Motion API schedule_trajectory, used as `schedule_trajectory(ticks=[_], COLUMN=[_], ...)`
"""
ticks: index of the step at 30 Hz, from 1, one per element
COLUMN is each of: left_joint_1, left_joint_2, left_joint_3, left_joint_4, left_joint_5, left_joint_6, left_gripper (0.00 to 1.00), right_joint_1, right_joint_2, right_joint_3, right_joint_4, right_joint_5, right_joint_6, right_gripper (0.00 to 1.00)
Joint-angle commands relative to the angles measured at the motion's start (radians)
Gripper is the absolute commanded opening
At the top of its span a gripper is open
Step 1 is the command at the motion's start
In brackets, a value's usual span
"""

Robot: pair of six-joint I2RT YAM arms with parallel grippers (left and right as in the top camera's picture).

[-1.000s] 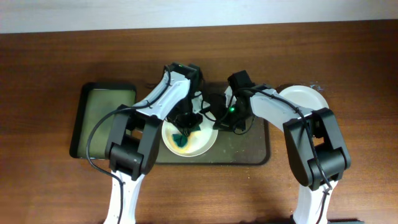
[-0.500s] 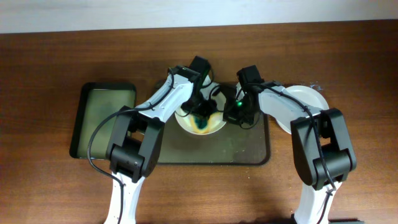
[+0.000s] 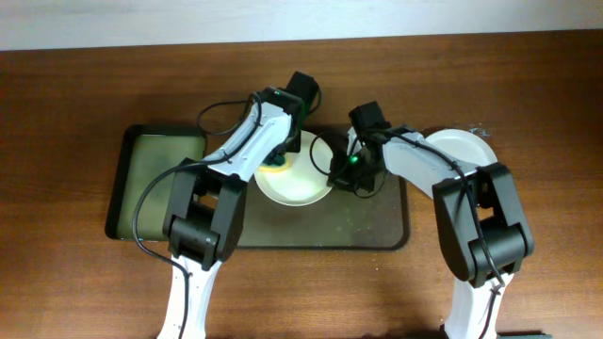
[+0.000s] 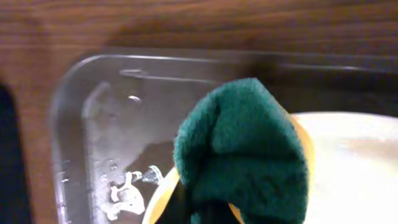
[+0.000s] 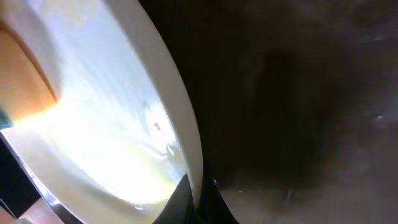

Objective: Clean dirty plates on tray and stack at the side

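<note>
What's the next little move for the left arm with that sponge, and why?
Probably lift the sponge off the plate, from its far-left rim, and carry it away. The left gripper holds the sponge right at the edge, most of the pale yellowish inside lies open beside it, and the right gripper pinches the opposite rim, steadying the plate on the tray.

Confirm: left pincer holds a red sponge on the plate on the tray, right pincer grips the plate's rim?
Not red: the sponge is green, per the left wrist view. The left pincer holds it on the plate on the tray; the right pincer grips the rim.
</note>
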Motion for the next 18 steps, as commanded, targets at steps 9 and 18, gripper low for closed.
schedule_trajectory(ticks=[9,18], left_joint_1=[0.078,0.117], left_joint_2=[0.014,0.015], left_joint_3=[0.334,0.35], left_joint_4=[-0.293,-0.319], left_joint_5=[0.096,0.37], left_joint_6=[0.151,0.193], left_gripper=[0.0,0.0], right_joint_1=[0.003,0.065], right_joint_2=[-0.058,-0.426], right_joint_3=[-0.007,0.018], right_joint_4=[-0.178,-0.384], right_joint_5=[0.226,0.72], right_joint_6=[-0.086,-0.122], right_gripper=[0.04,0.04])
